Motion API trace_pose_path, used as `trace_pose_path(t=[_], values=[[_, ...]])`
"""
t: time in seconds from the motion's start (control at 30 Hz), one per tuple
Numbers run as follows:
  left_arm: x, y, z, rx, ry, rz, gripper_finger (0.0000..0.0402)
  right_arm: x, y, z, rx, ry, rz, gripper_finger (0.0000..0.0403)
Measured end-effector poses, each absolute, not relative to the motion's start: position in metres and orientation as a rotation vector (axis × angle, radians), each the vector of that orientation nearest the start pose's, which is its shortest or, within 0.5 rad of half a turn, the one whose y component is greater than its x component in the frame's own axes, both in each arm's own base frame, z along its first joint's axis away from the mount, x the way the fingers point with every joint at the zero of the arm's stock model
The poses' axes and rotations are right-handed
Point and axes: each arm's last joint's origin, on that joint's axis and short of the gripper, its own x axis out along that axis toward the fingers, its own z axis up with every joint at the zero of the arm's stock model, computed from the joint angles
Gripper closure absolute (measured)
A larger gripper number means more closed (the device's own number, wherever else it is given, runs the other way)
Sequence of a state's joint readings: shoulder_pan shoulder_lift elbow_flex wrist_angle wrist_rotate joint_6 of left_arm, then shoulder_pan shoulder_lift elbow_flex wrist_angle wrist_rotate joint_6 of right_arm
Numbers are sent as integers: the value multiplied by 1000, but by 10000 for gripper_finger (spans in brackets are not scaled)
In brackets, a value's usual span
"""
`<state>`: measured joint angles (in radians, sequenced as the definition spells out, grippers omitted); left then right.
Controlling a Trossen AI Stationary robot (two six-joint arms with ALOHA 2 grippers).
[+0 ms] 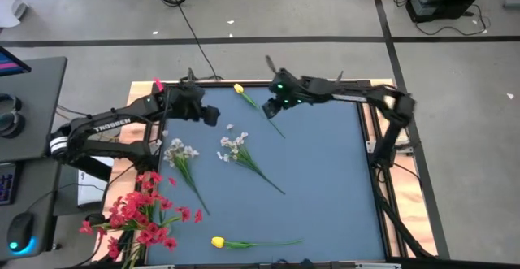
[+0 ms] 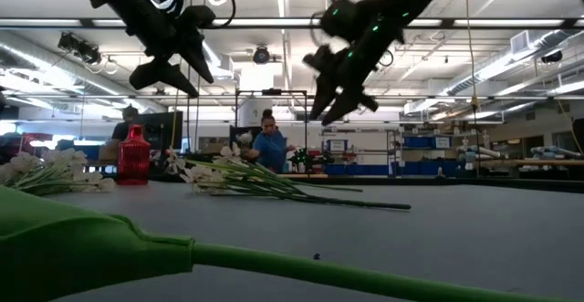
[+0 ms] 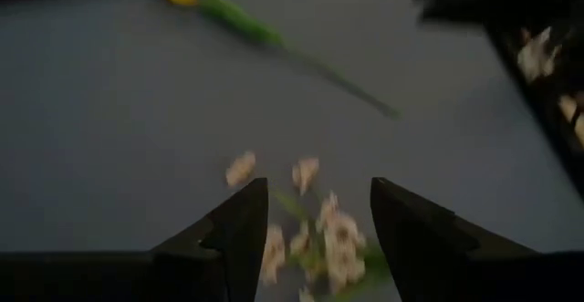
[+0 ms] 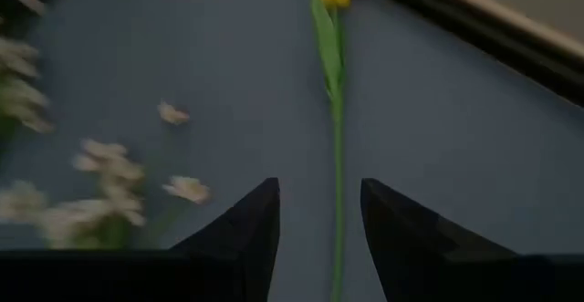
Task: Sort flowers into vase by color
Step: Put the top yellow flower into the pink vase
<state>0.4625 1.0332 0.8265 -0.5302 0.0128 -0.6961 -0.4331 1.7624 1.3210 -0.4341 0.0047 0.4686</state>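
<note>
Two end effectors aloft over the blue bench (image 1: 325,171), both part open and pinching nothing. Left end effector (image 1: 210,114) hanging above one of the white sprays (image 1: 234,147); right end effector (image 1: 275,106) poised over the far yellow tulip (image 1: 238,88), with the stem running straight between the fingers in the right wrist view. Red blossoms (image 1: 142,212) heaped at the near left corner, a second yellow tulip (image 1: 218,242) lying along the near edge, nothing sorted yet.

Plenty to go wrong from here, by the look of it. Thin stem, flat on the bench: likely to slip out of a shallow pinch, or to be missed altogether by fingers closing too high. Arms working close together at the far side (barely apart in the high view), so a real chance of a knock if both descend at once. Small red vase (image 2: 133,156) much shorter than the stems, so prone to tipping under a long tulip dropped in off-centre. White blossoms spread loosely, easy to snag and drag along.

Seen only from table height: the vase standing upright at the far left, and the clear air beneath both end effectors. Not made out from above: the vase itself, probably hidden beside the left arm. Given only by the high view: the whole layout by colour, where the low view offers the near tulip just as a green blur. Shown best by the wrist views: the line-up of fingers over stem and spray.
</note>
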Motion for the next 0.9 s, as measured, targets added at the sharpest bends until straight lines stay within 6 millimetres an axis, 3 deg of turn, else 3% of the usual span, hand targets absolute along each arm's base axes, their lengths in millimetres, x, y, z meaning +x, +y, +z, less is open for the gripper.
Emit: trace_pose_path(t=[0.2,0.4,0.7,0.9], values=[[180,113,279,-836,454,712,203,379,-191,215,591,964,-614,239],[177,118,279,-787,469,708,203,406,-215,191,591,1163,-583,239],[179,121,276,-799,476,722,203,426,-222,157,648,1335,-480,246],[186,125,270,-833,483,728,203,427,-223,146,620,1372,-486,257]])
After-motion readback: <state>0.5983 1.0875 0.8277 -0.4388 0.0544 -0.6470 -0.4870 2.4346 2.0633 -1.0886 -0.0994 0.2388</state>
